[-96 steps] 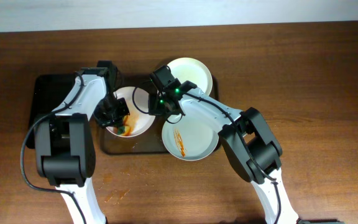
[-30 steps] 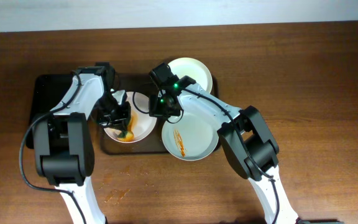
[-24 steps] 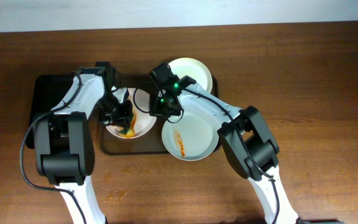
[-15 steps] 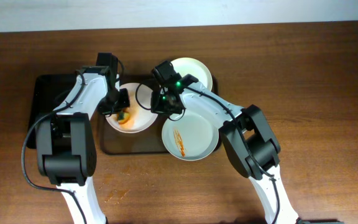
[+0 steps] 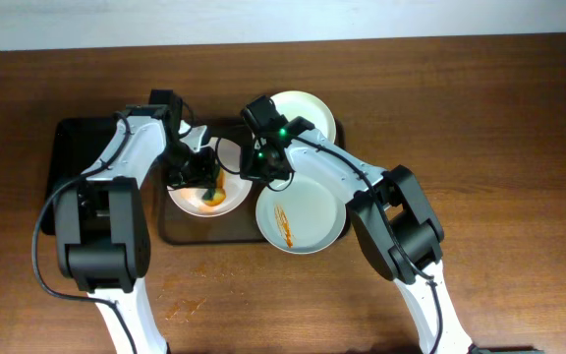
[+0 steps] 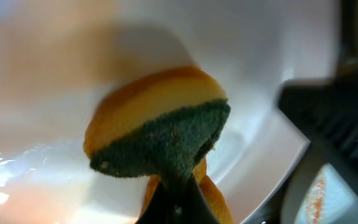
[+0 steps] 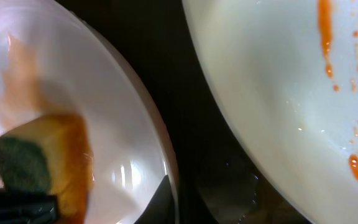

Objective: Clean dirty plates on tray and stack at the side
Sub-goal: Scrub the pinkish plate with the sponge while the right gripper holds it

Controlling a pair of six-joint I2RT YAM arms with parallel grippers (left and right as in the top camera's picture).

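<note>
1. the large dark brown translucent rectangular tray [image 5: 180,232] is lying on the wooden table [image 5: 480,147]; a smaller black tray [image 5: 67,147] is sitting just beside its left end.
2. a round shallow white plate smeared orange [image 5: 187,200] is resting in the tray's left half.
3. the left gripper [image 5: 202,175] is hanging over this smeared plate, its jaws pinching a yellow sponge with a green scouring face [image 6: 160,134]; the sponge is pressing on the plate's inside.
4. the right gripper [image 5: 266,169] is sitting at the tray's middle, one dark fingertip [image 7: 161,196] lying on the smeared plate's rim; whether the jaws are clamping it, i cannot tell.
5. a second white plate with orange-red streaks [image 5: 308,221] is overlapping the tray's right end.
6. a third, plain white plate [image 5: 308,113] is lying at the tray's far right corner.
</note>
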